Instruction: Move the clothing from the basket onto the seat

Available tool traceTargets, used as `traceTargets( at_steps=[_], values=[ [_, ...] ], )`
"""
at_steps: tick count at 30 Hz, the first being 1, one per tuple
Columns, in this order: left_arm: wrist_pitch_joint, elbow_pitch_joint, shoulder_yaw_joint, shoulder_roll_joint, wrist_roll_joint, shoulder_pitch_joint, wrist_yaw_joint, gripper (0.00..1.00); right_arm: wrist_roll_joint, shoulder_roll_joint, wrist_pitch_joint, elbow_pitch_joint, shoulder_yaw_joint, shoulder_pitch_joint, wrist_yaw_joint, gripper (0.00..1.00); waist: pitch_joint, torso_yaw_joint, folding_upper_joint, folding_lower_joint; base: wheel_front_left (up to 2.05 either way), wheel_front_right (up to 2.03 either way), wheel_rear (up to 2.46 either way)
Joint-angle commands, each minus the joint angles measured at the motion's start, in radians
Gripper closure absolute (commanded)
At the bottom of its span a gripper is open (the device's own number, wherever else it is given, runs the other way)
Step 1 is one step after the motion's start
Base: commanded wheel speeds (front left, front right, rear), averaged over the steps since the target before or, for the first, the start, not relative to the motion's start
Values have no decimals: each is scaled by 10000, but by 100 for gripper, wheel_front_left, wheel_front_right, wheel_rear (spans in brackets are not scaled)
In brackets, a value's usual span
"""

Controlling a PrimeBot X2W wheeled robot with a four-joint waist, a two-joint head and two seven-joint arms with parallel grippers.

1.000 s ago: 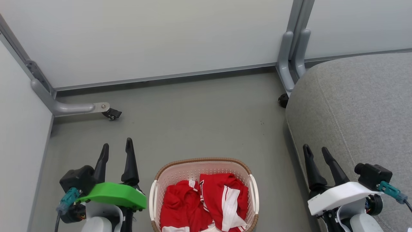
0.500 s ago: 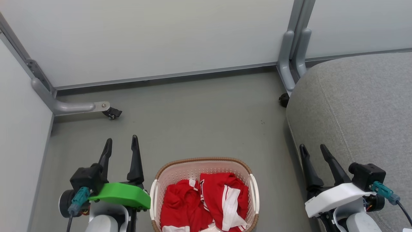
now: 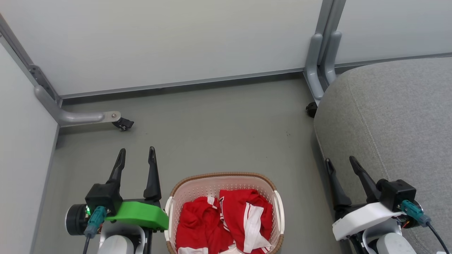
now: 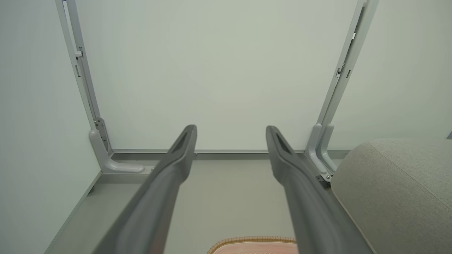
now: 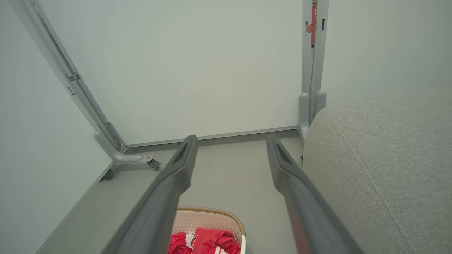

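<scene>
Both grippers stand with their long dark fingers spread wide and hold nothing. The left gripper (image 3: 137, 151) is at the basket's 9 o'clock and the right gripper (image 3: 340, 160) at its 3 o'clock, each apart from the basket and pointing toward 12 in the head view. The clothing (image 3: 226, 220), bright red with white stripes and trim, lies crumpled in a heap inside the basket (image 3: 222, 175). The basket is a cream perforated tub with a brown woven-look rim and white side handles. It sits on the grey floor (image 3: 219, 130) at 6 o'clock of the head view, its near end cut off by the picture's edge. The seat (image 3: 395, 116), a large grey upholstered cushion with a stitched seam, takes up the 2-to-4 o'clock side, with a strip of floor between it and the basket. The right gripper hangs over the seat's edge nearest the basket. Pale partition panels (image 3: 176, 38) close the space from 9 through 12 to 1 o'clock, joined by grey metal posts (image 3: 314, 70) at the seat's far corner. A small black caster (image 3: 123, 124) on a grey foot sits at 10 o'clock, well apart from the basket.
</scene>
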State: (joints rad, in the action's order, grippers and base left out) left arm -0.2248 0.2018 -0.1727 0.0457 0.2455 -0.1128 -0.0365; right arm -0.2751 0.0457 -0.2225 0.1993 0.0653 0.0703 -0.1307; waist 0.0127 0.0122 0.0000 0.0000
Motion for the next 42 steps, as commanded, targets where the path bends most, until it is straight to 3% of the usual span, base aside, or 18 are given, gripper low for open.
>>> traceTargets(
  at_steps=[1, 20, 42],
  values=[
    [-93, 18, -52, 67, -206, -157, -23, 0, 227, 59, -114, -59, 16, 17, 0, 0, 7, 2, 0, 0, 0, 0, 0],
    [-432, 474, -292, 75, -1196, -246, 67, 0, 1514, 73, -448, 87, 147, -9, 0, 0, 17, 33, 0, 0, 0, 0, 0],
    [-399, 805, -298, 74, -742, -330, 251, 0, 1362, 70, -442, 148, 198, 17, 0, 0, 61, 40, 0, 0, 0, 0, 0]
  ],
)
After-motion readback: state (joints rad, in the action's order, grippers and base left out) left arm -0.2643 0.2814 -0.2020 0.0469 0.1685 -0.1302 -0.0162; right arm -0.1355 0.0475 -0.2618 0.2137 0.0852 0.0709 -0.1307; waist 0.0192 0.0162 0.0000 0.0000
